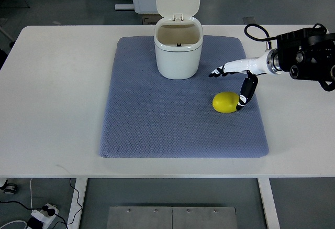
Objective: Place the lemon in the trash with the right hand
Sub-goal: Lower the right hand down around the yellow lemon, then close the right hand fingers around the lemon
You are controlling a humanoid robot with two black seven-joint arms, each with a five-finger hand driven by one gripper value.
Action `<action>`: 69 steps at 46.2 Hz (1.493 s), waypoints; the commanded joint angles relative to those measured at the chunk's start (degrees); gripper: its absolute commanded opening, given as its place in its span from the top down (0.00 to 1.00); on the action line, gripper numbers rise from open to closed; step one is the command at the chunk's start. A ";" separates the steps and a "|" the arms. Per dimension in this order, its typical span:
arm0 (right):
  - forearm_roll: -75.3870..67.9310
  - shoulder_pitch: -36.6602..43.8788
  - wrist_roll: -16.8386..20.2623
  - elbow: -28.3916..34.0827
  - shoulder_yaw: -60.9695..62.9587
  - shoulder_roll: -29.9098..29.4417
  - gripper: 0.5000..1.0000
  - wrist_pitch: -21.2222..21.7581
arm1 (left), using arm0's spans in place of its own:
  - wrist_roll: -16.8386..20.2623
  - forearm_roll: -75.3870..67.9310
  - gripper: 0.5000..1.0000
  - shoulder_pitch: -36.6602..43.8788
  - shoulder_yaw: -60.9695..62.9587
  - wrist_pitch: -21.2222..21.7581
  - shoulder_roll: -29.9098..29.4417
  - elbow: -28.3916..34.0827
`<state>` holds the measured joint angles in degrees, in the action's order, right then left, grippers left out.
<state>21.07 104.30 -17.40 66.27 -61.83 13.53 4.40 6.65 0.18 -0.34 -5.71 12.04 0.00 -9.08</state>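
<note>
Lemon not yet grasped; bin open and waiting.

White table (52, 82); grey-blue woven mat (157, 124); white plastic trash bin (178, 56), lid up, twelve o'clock; my right hand (235, 79), fingers spread, holding nothing, thumb touching; yellow lemon (225, 102) at three o'clock. Grasp, carry, drop remain.

1. Right arm (309, 56): bulky black housing at the right edge, built of rounded, cylindrical modules.
2. Black cable (256, 31): loops out from the housing's far-left side.
3. Wrist (271, 61): short silver metallic ring, joined to a white forearm shell.
4. Right hand (238, 79): white segments, black joints and fingertips; small markings on the thumb, possibly screws, are unclear.
</note>
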 commanded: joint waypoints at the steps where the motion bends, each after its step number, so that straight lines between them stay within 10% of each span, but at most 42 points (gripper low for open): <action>1: 0.02 -0.24 -0.09 0.00 -0.49 0.00 0.00 -0.71 | 0.03 0.00 0.00 -0.01 0.00 0.00 0.00 -0.06; 31: 0.02 -2.26 0.44 0.62 -0.57 -2.99 0.04 -3.34 | 0.03 0.00 0.00 -0.01 0.00 0.00 0.00 0.03; 69: 0.29 -3.67 0.44 0.00 -0.66 -2.99 0.40 -4.31 | 0.03 0.00 0.00 -0.01 0.00 0.00 0.00 0.03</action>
<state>21.28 100.76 -17.01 66.24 -62.48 10.56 0.08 6.67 0.17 -0.35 -5.71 12.04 0.00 -9.06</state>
